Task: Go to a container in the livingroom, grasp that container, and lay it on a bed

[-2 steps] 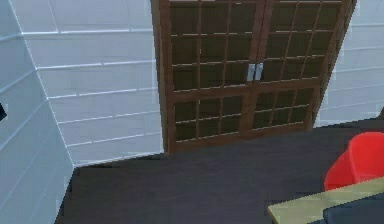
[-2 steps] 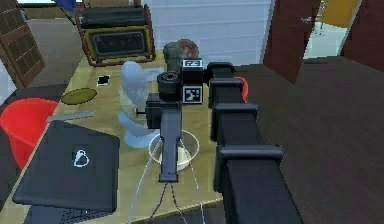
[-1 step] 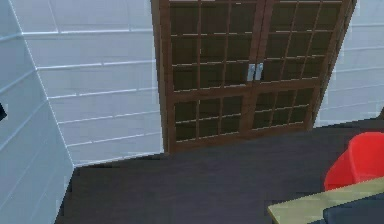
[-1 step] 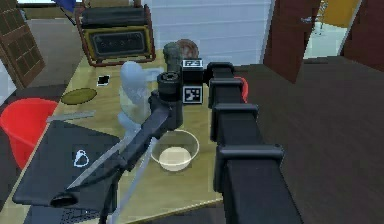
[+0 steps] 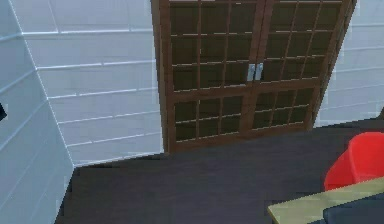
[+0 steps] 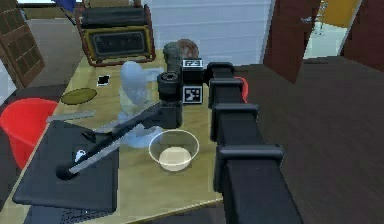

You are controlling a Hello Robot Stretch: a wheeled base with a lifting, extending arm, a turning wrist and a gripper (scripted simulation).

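**Container.** Not settled; there are two candidates at the table (image 6: 150,185).
- A clear bowl (image 6: 173,150) with a pale filling stands on the tabletop at centre frame of the arm side view, just left of the arm (image 6: 245,140).
- A red tub (image 6: 24,125) sits on the floor at that view's left edge, off the table's corner. It shows again at the forward view's lower right.
- Which of the two the task means, I cannot tell.

**Gripper.** The gripper (image 6: 160,92) reaches down and left from the wrist, its fingers over the black slab, and is next to a pale blue translucent figure (image 6: 133,88) standing on the table.
- Contact with the figure: cannot tell.
- Jaw state: cannot tell.
- Holding anything: cannot tell, as things stand on the table right at and behind it.

**Progress (judged).**
- The approach looks done: the robot is at the table and the arm reaches over it.
- The grasp is not confirmed, since neither candidate hangs clear of a surface.
- The carry to a bed and the laying down are both left.

**Surroundings.**
- A black flat slab (image 6: 60,185) lies at lower left.
- An olive dish (image 6: 80,96) and a small dark phone (image 6: 103,80) are at upper left.
- A radio-like box (image 6: 115,40) is at top, with a brown round lump (image 6: 183,50) beside it.

**In the way (judged).** The figure stands close by the gripper, so a sideways sweep could knock it over.

**Exits.** A dark paned double door (image 5: 250,70) fills the forward view's upper middle. A brown door (image 6: 290,40) is at the arm side view's upper right.
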